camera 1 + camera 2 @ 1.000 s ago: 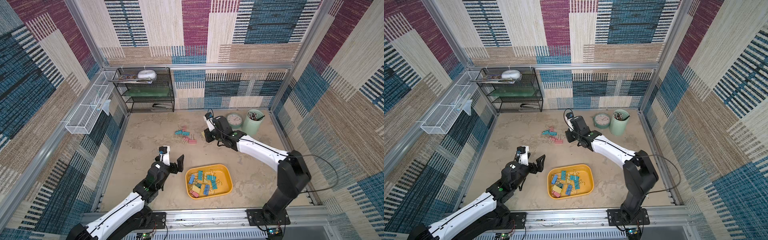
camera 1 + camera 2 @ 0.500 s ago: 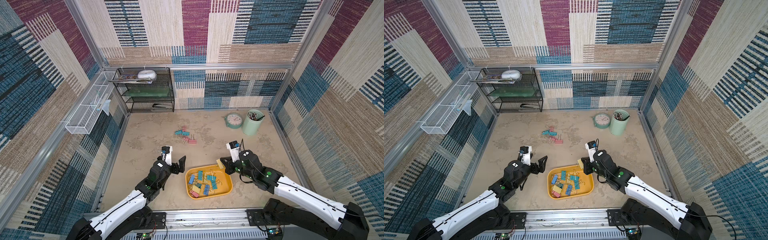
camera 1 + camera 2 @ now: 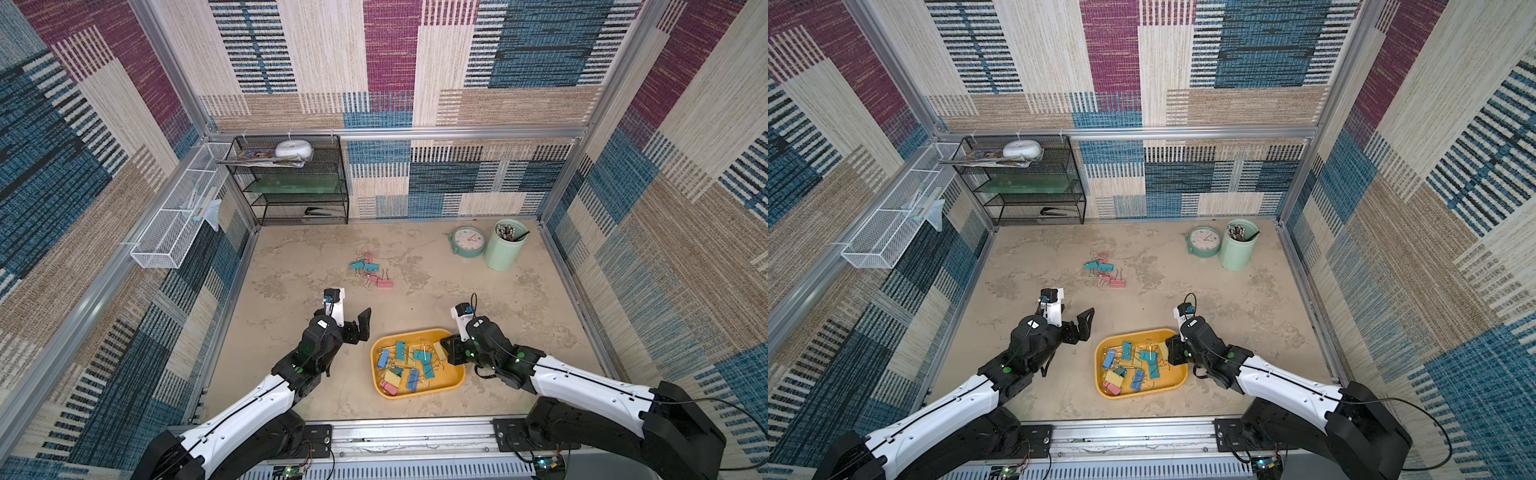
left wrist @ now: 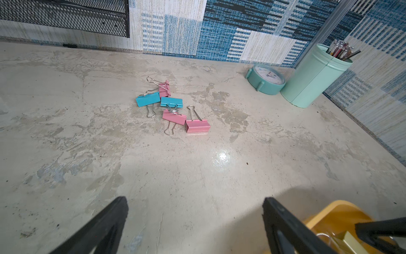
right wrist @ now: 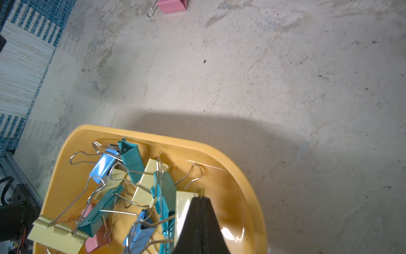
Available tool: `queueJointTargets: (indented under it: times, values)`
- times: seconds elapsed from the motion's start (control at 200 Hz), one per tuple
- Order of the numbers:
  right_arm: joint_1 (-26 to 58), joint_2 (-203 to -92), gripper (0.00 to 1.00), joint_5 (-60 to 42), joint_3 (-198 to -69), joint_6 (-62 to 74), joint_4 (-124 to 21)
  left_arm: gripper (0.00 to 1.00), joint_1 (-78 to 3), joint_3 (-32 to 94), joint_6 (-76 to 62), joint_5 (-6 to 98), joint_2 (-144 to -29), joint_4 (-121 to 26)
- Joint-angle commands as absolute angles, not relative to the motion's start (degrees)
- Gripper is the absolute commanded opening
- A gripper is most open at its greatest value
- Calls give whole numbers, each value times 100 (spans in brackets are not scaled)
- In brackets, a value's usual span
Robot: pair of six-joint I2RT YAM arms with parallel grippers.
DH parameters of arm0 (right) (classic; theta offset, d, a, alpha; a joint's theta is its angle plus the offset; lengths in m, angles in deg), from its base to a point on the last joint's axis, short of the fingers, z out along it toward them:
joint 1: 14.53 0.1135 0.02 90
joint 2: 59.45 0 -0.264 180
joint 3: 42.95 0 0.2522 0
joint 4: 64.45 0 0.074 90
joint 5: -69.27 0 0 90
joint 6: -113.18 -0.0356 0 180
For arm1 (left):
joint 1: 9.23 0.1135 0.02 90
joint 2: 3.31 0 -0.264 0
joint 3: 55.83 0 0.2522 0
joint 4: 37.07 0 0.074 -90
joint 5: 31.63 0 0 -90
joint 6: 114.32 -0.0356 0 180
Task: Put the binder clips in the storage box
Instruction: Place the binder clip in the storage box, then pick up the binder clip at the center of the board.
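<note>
1. Clips (image 3: pixel 409 365) mostly lie heaped in the tray (image 3: pixel 415 393). Five loose clips (image 3: pixel 371 271), pink and teal, sit bunched on the table (image 3: pixel 498 282), well apart from it.
2. Right gripper (image 5: pixel 200 196) hangs over a corner of the tray, jaws pressed together on a thin edge of a yellow clip (image 5: pixel 183 206). It is low inside the rim, likely so the drop lands without bouncing out.
3. Left gripper (image 4: pixel 195 198) hovers beside the tray with jaws wide, facing the loose clips, seemingly ready for the next pick.
</note>
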State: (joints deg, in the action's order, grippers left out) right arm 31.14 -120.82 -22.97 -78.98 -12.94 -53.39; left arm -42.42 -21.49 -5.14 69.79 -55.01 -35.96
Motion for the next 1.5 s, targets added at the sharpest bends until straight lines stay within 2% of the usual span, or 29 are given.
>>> queueJointTargets:
  times: [0.0,0.06,0.205,0.371,0.541,0.656,0.776,0.906,1.007,1.142,1.392,1.432,1.492]
  values:
    - [3124,-12263,8,-2378,-7861,-1510,-5843,99,-4228,-1973,-162,7140,-5661,-3922]
    - [3126,-12379,18,-2299,-7867,-1547,-5937,100,-4184,-1831,56,7211,-5805,-4111]
    - [3161,-12265,28,-2321,-7877,-1607,-5881,94,-3668,-1328,543,6973,-6216,-4653]
    - [3177,-11256,43,-2463,-7902,-1552,-5480,89,-2859,-715,818,6013,-6963,-4621]
    - [3166,-9970,58,-2708,-7751,-1550,-5282,85,-2533,335,1263,5019,-8254,-4749]
    - [3166,-9366,65,-2728,-7590,-1516,-5369,83,-2251,773,1756,4749,-8884,-4451]
    - [3161,-9169,67,-2741,-7587,-1524,-5217,78,-2056,1356,1973,4771,-9534,-4431]
    - [3163,-9195,67,-2761,-7534,-1584,-5237,62,-1896,1727,2795,4197,-10364,-3906]
    - [3161,-9257,67,-2803,-7500,-1605,-5371,55,-1787,1767,3705,3887,-10902,-3353]
    - [3161,-9371,68,-2777,-7526,-1611,-5493,56,-1724,1682,4613,3941,-11360,-2768]
    - [3161,-9640,68,-2701,-7563,-1602,-5627,69,-1615,2096,4866,3695,-11978,-2328]
    - [3162,-9699,68,-2689,-7591,-1602,-5640,67,-1586,2111,4975,3705,-12047,-2268]
    - [3161,-9758,68,-2672,-7614,-1605,-5687,57,-1557,2134,5075,3710,-12144,-2226]
